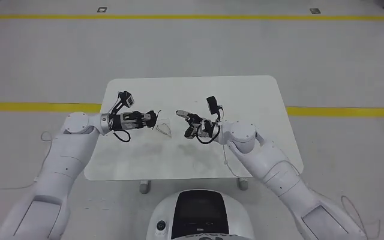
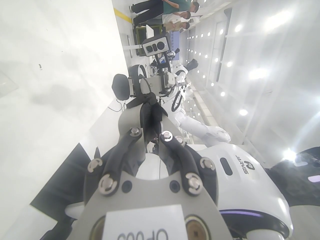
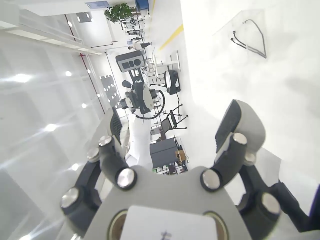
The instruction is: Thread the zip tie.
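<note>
A thin dark zip tie [image 3: 252, 38], bent into a teardrop loop, lies on a clear plastic sheet [image 3: 225, 33] on the white table [image 1: 252, 96]. From above, the zip tie [image 1: 163, 126] sits between the two arms, slightly nearer the robot. My left gripper [image 1: 156, 116] hovers just left of it, and its fingers [image 2: 150, 116] are shut on a thin dark strip. My right gripper [image 1: 179, 113] is a little to the right of the tie and open, with its fingers [image 3: 236, 118] spread wide and empty. The two grippers face each other above the table.
The table's near edge [image 1: 180, 178] lies close behind both arms. Bare tabletop stretches to the far and right sides [image 1: 258, 138]. A corner of the clear sheet [image 2: 6, 84] also lies in the left wrist view.
</note>
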`<act>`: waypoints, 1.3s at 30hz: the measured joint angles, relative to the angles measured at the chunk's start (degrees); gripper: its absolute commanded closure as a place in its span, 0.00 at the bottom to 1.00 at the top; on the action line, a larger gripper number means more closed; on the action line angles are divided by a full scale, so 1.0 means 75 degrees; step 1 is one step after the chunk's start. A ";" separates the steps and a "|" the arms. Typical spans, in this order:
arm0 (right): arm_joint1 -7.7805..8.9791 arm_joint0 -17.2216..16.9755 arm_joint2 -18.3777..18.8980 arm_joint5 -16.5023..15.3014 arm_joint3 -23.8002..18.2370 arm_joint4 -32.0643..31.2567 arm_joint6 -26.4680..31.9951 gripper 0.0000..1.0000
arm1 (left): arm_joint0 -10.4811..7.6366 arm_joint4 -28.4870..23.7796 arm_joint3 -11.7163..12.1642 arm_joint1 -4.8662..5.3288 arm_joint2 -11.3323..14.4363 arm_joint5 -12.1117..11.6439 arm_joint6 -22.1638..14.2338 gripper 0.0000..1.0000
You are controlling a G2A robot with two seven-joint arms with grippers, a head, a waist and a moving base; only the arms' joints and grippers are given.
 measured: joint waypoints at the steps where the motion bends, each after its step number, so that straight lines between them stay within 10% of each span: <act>1: 0.0001 -0.0003 0.0001 0.0001 -0.0005 -0.0004 0.0002 0.00 | 0.0000 0.0000 0.0000 0.0000 0.0000 0.0000 0.0000 1.00; 23: -0.0403 0.0636 0.0100 -0.0511 0.1790 0.2920 0.2305 0.00 | 0.0727 -0.0071 -0.0906 0.0255 -0.0596 0.0000 0.0000 1.00; 39: -0.0639 0.0941 -0.0203 -0.0530 0.1991 0.3049 0.2048 0.00 | 0.0797 -0.0099 -0.0971 0.0270 -0.0626 0.0000 0.0000 1.00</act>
